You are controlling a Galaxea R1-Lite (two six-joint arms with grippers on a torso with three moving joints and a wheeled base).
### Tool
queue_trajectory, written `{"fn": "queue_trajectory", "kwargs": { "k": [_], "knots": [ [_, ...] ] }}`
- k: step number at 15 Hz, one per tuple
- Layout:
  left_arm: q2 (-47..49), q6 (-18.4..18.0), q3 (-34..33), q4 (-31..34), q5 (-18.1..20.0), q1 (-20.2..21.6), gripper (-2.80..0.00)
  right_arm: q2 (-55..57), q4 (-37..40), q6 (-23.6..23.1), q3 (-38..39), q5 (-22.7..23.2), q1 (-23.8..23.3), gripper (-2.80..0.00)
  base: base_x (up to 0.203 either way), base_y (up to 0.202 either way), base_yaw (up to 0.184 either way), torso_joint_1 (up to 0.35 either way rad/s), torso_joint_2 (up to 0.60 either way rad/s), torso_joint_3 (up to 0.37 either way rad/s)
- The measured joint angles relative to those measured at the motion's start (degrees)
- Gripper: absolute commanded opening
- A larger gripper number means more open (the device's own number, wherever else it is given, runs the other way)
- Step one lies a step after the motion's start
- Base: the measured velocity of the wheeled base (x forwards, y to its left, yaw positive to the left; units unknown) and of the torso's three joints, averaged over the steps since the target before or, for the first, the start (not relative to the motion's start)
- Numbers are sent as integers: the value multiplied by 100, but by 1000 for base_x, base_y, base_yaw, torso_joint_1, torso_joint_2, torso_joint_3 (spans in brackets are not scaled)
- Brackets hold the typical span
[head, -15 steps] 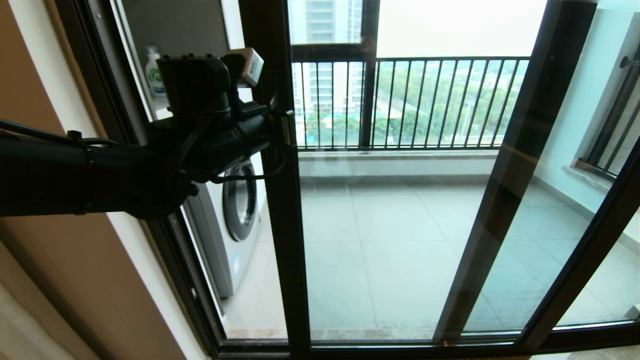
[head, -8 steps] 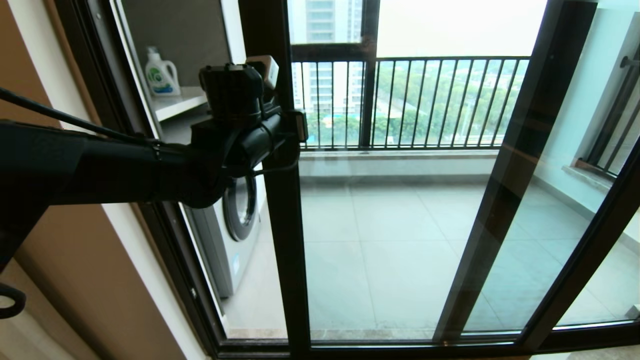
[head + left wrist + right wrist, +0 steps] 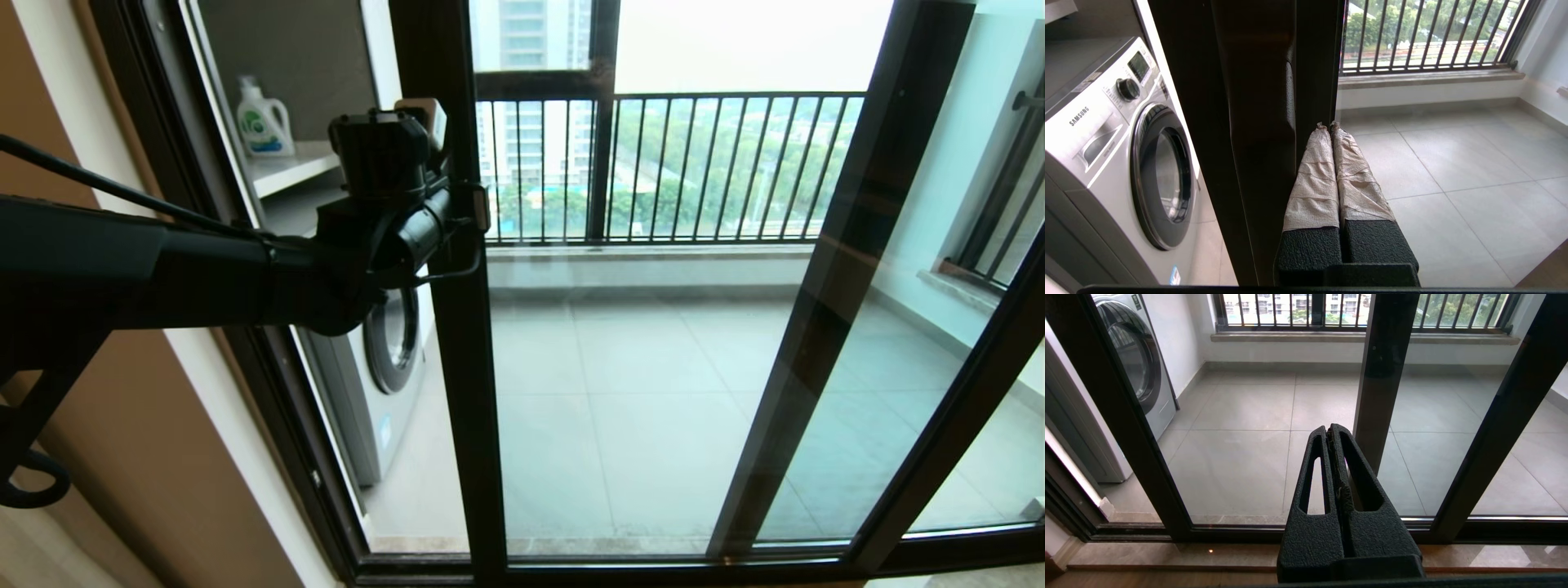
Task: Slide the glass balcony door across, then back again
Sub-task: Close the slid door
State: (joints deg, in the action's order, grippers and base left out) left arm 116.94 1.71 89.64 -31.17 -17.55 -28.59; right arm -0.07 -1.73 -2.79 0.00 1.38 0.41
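Left gripper (image 3: 1327, 124) fingers (image 3: 1314, 179) closed, tips touching glass balcony door (image 3: 1261, 122) upright

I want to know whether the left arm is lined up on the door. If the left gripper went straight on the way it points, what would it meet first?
Probably the glass balcony door: the left gripper, fingers shut, already has its tips at the dark upright's edge, though contact is unclear.

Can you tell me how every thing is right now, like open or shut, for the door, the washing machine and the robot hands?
glass balcony door: part open, with a gap on the washing machine side.
left gripper: shut, fingertips against the door's upright.
right gripper: shut, holding nothing, away from the door.
washing machine: round door shut.
detergent bottle: upright on the shelf, cap on.
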Motion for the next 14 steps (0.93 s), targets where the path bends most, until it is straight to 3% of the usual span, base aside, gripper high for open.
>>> {"fn": "queue_trajectory", "kwargs": {
  "k": [14],
  "knots": [
    [-329, 40, -396, -28, 0, 533, -280, 0, 0, 2, 0, 2, 0, -280, 0, 0, 0, 0, 0, 0]
  ]
}}
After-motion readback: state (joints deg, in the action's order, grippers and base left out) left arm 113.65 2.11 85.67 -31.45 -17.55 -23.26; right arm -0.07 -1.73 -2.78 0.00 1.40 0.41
